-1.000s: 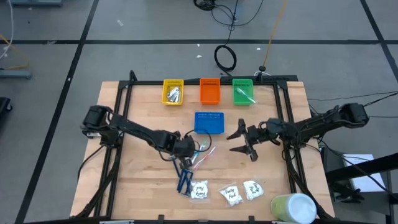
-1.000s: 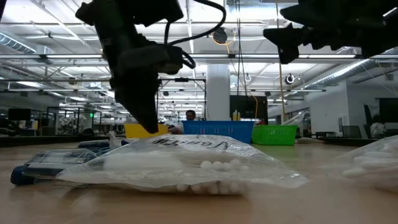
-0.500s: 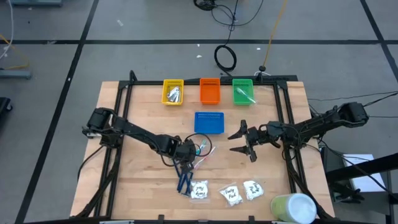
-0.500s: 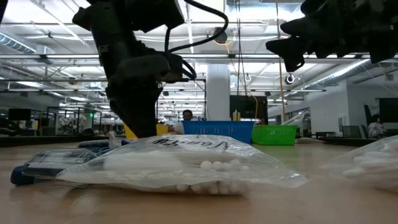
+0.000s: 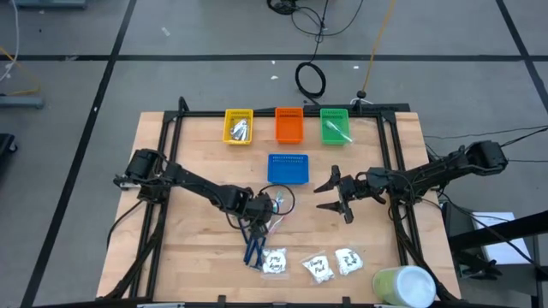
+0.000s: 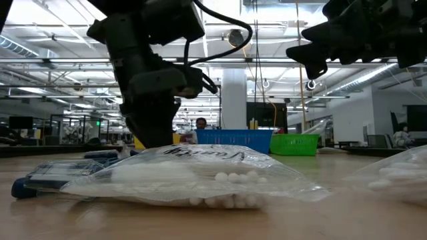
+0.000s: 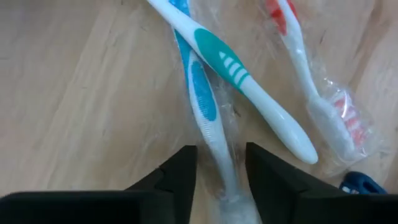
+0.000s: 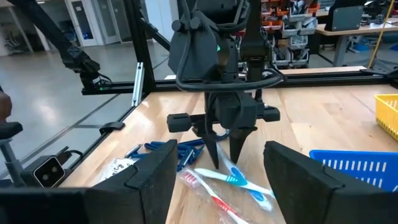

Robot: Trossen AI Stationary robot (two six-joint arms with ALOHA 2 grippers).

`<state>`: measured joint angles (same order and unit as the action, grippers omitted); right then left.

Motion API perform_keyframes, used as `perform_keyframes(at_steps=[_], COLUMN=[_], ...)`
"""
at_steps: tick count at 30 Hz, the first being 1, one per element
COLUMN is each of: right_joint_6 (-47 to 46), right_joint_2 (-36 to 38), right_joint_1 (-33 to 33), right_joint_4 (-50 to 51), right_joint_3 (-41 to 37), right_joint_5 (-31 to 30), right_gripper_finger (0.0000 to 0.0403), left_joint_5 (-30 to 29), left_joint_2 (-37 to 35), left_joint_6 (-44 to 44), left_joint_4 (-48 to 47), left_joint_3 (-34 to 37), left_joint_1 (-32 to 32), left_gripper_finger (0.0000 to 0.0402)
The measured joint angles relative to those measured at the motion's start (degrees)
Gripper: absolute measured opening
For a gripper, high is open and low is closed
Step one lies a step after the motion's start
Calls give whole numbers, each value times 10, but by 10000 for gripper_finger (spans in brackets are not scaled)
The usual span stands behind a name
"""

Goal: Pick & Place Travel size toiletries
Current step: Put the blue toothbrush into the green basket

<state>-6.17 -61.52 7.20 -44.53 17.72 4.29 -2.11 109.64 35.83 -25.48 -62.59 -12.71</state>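
Fingers of my left gripper (image 7: pixel 219 168) stand spread astride the blue toothbrush (image 7: pixel 202 106) lying on the table (image 5: pixel 193 231) beneath the teal one (image 7: pixel 245 84), so I'm pinching now, while my right gripper (image 5: pixel 336 192) waits spread, empty, nearby.

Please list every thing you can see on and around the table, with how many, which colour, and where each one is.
trays: four; yellow, orange, green in a row at the far edge, blue nearer the middle.
toothbrushes: three, wrapped; blue, teal, red handles; table centre, under the left gripper.
razors: dark blue, count unclear; near the front edge.
sachets: three, white; front edge.
cylinder: one, pale green and white; front right corner.
left gripper: open, astride the blue toothbrush.
right gripper: open, waiting right of centre.
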Motion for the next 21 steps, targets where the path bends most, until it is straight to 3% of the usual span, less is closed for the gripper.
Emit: perform_keyframes(at_steps=[7,14,21], right_joint_6=[0,0,0], right_joint_2=[0,0,0], right_joint_1=[0,0,0], right_joint_4=[0,2,2], right_joint_3=[0,0,0], right_joint_5=[0,0,0], right_gripper_finger=[226,226,226], left_joint_5=[5,-75,-152], left_joint_2=[-33,-93,-159], left_joint_6=[-14,-16,-85], left_joint_4=[-15,-31,0], left_joint_3=[4,4,4], left_joint_1=[1,-8,-34], left_gripper_finger=[15,7,6])
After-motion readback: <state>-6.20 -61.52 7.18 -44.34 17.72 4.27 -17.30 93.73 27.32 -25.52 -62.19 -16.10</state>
